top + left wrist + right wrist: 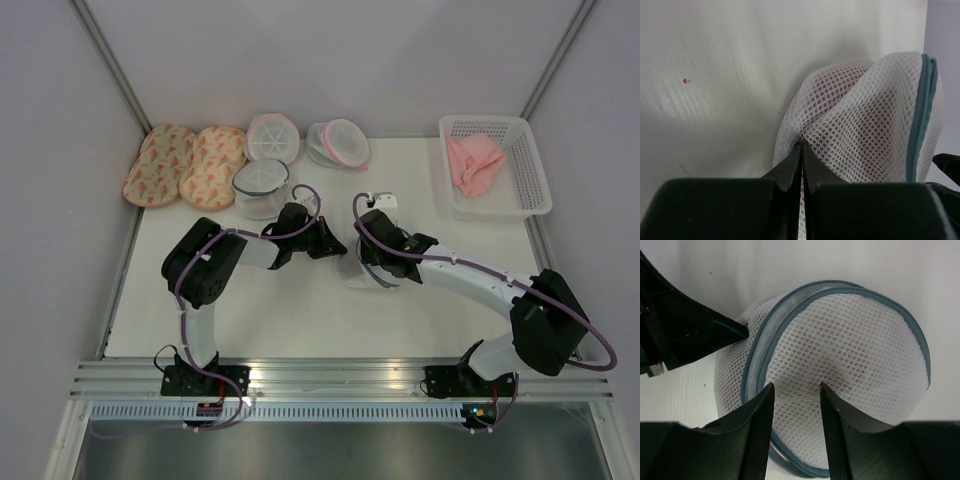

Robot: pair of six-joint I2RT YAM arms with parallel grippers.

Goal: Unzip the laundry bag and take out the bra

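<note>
Left gripper fingers fill the bottom of their view, clamped together on a pinch of mesh from the bag, which sits at the middle of the top view. Our right gripper hangs with jaws apart, straddling the dome. We judge that unzipping has barely begun: the zip looks closed, and the bra cannot be made out inside. Next we need the puller, which we cannot see.
</note>
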